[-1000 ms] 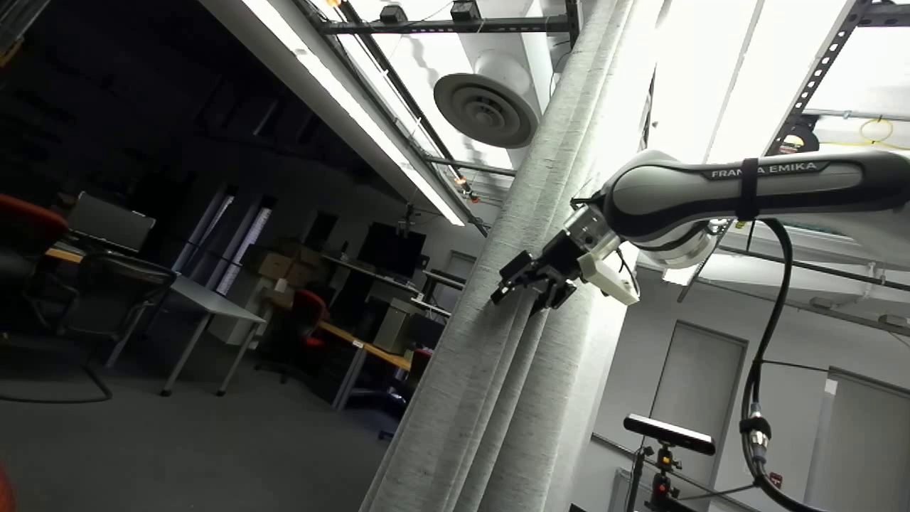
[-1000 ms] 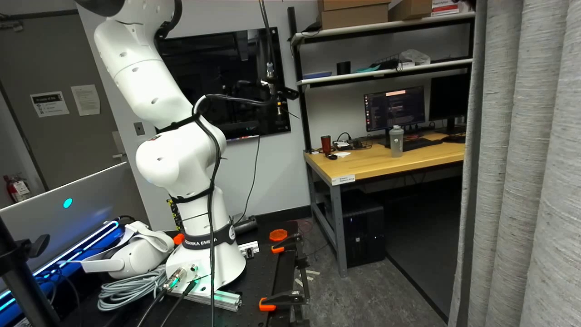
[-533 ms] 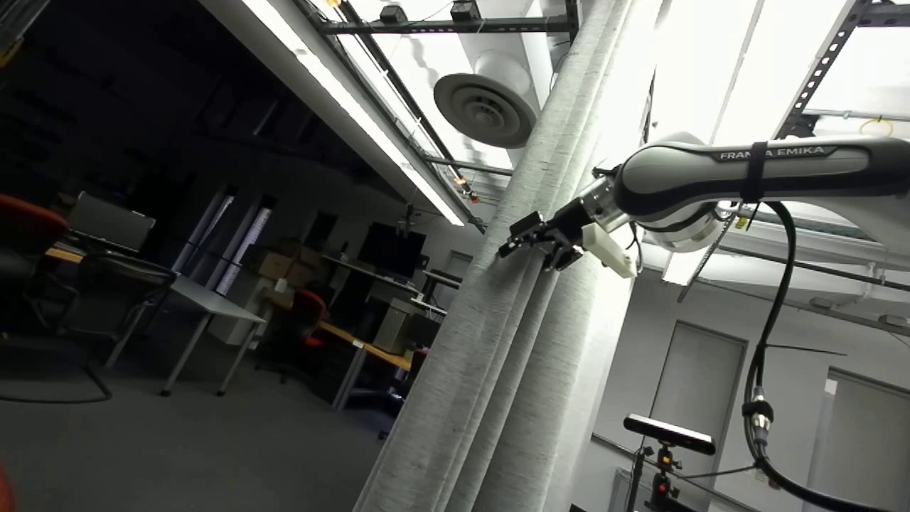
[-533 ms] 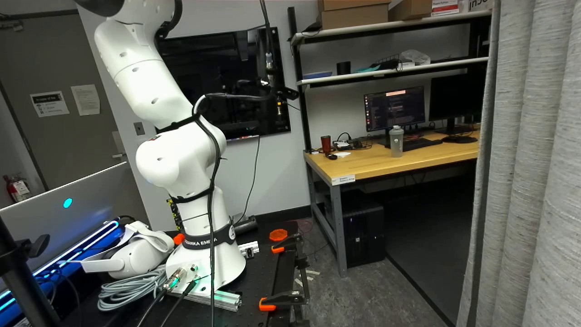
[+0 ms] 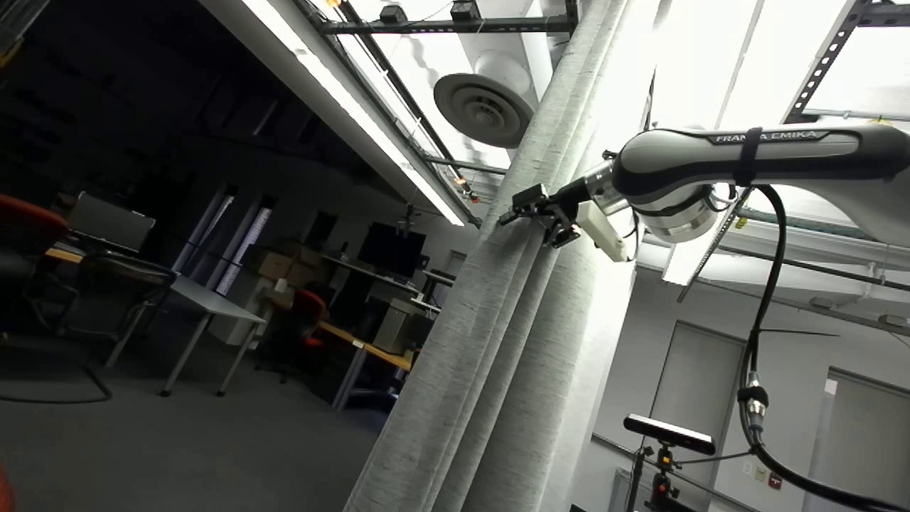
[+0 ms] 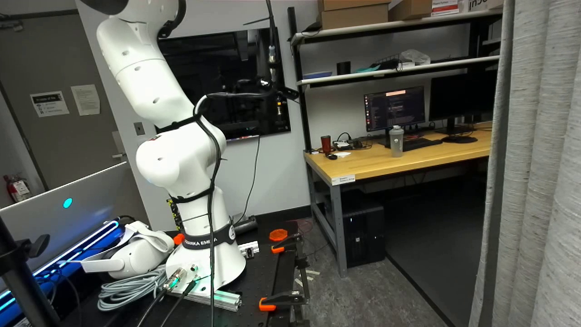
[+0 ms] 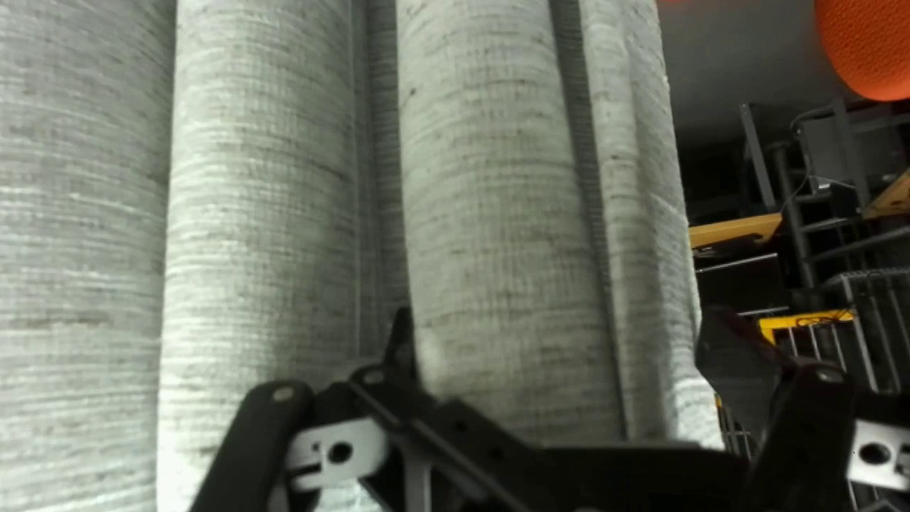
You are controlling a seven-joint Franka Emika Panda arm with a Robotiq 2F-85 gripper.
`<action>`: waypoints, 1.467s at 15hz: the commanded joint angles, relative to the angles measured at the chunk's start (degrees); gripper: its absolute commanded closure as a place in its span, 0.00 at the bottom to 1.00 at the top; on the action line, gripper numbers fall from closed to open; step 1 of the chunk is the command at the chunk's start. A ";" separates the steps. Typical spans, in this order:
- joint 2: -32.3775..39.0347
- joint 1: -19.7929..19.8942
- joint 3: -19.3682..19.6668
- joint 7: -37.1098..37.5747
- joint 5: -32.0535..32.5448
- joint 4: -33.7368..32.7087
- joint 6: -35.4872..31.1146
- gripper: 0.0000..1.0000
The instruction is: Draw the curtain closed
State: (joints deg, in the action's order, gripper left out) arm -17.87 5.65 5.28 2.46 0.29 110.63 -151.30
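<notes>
Curtain (image 7: pixel 490 213): grey and pleated, directly in front of my hand (image 7: pixel 558 331); a few folds lie between my fingers (image 7: pixel 400 352), and wider pleats carry on to their left in the wrist view.
Grip: released, fingers spread apart; one sits in a crease, the other, dark and blurred, just past the free edge. Whether that one touches cloth, I cannot tell.
In the way: the cloth, hiding most of what lies ahead of my hand.
Above my hand: a round air vent (image 5: pixel 485 110), in an exterior view.
Below it: a bar-shaped device (image 5: pixel 670 434), well apart.
Past the free edge: an orange object (image 7: pixel 871 50), apart from my fingers.
Tabletop (image 6: pixel 363 168): bears a monitor (image 6: pixel 394 109), a shaker bottle (image 6: pixel 396 141) and a red cup (image 6: pixel 326 144); the curtain covers its end.
Against a second ago: my hand sits higher in an exterior view, and the curtain's edge has shifted, baring more of the tabletop.
</notes>
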 commanded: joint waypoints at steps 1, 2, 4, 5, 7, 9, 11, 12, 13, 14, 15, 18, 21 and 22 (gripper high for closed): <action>2.29 -1.02 0.50 -1.04 -1.99 -3.16 -2.01 0.22; 2.52 -1.24 0.53 -1.41 -2.22 -3.47 -2.21 0.31; 2.98 -1.28 0.43 -1.19 -2.31 -4.02 -2.34 0.48; 3.22 -1.31 0.37 -1.03 -2.34 -4.27 -2.34 0.58; 3.66 -1.35 0.26 -0.82 -2.30 -4.76 -2.30 0.71; 4.15 -1.29 0.10 -0.51 -2.12 -5.24 -2.32 0.86; 4.62 -1.26 -0.01 -0.25 -2.10 -5.75 -2.23 0.99; 4.88 -1.22 -0.12 -0.04 -2.02 -5.98 -2.28 1.00; 5.12 -1.22 -0.18 0.02 -2.01 -6.23 -2.26 1.00; 5.34 -1.21 -0.27 0.16 -1.96 -6.41 -2.32 1.00; 5.61 -1.28 -0.36 0.25 -2.04 -6.70 -2.26 0.99; 5.96 -1.82 -0.96 0.66 -2.26 -6.89 -2.17 0.99; 5.52 -3.41 -2.87 0.99 -2.29 -5.86 -1.77 0.99; 5.21 -4.15 -3.64 1.08 -2.45 -5.39 -1.56 0.99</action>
State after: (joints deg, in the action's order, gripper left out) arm -13.21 3.43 3.35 2.94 -0.50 105.28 -152.06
